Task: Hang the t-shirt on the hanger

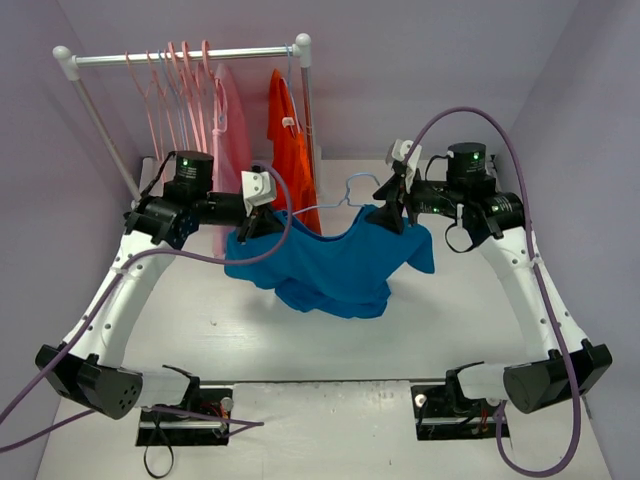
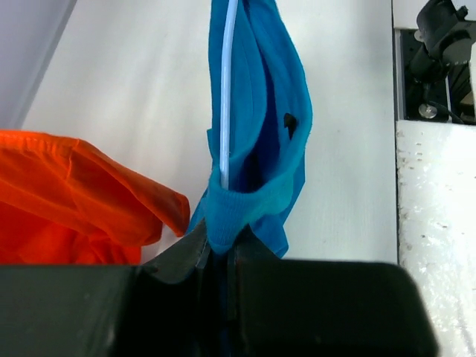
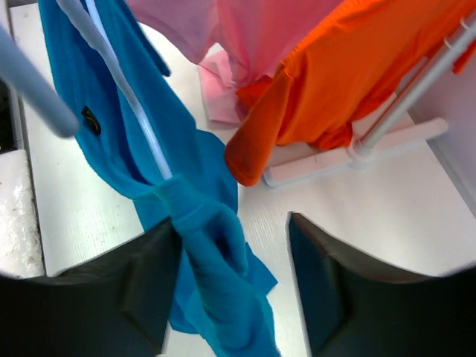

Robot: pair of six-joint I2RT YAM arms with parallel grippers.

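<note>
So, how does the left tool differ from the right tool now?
The left tool is shut, pinching the t-shirt; the right tool stands open, cloth loose beside one finger. The left tool is close to the orange garment; the right tool is farther from it. Both are raised at the t-shirt's shoulders.
</note>
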